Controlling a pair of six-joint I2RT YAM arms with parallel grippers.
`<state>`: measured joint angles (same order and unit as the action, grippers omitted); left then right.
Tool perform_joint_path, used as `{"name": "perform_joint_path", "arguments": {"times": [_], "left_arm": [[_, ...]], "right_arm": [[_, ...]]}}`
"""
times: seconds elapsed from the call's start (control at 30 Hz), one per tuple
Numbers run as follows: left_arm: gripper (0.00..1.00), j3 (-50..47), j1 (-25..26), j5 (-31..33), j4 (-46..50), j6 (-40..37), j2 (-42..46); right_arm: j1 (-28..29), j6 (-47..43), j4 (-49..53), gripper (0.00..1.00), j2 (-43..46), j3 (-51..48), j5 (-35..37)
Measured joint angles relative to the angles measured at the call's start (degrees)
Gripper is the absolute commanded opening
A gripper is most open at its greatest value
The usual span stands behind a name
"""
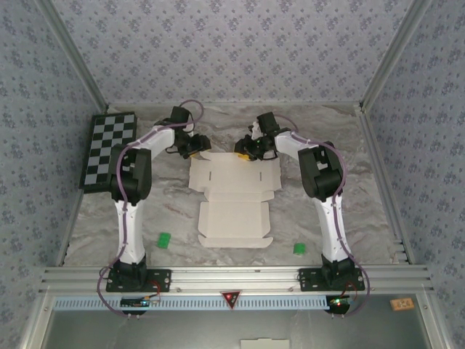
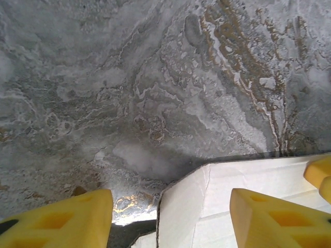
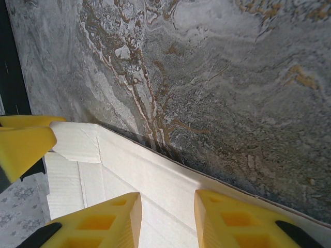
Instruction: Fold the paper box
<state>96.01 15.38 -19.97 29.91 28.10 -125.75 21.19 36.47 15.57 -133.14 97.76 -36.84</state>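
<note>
Both jaws gape over the far edge of the paper box [image 1: 231, 218], left wider

The marbled grey counter [image 1: 131, 218] carries the unfolded paper box [image 1: 234, 218], a checkerboard [image 1: 107, 149] and 2 small green pieces [image 1: 164, 239].

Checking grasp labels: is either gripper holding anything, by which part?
Nothing looks clamped: left gripper and right gripper sit at the far edge of the cream-white die-cut card box, jaws apart.

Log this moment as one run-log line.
paper box: unfolded, cream side up | left gripper: open, at far-left corner | right gripper: open, at far edge
</note>
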Motion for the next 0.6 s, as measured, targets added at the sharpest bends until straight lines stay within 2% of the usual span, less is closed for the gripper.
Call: {"name": "perform_joint_path", "arguments": {"times": [0.2,0.6], "left_arm": [[0.46,1.6,0.0,-0.9,0.4,-0.5,-0.6],[0.44,1.9,1.3,-3.2,1.4,-1.1,-0.6]], "right_arm": [[0.2,0.0,-0.2,0.34,0.0,0.0,0.0],[0.7,0.0,-0.9,0.34,0.0,-0.2,0.2]]}}
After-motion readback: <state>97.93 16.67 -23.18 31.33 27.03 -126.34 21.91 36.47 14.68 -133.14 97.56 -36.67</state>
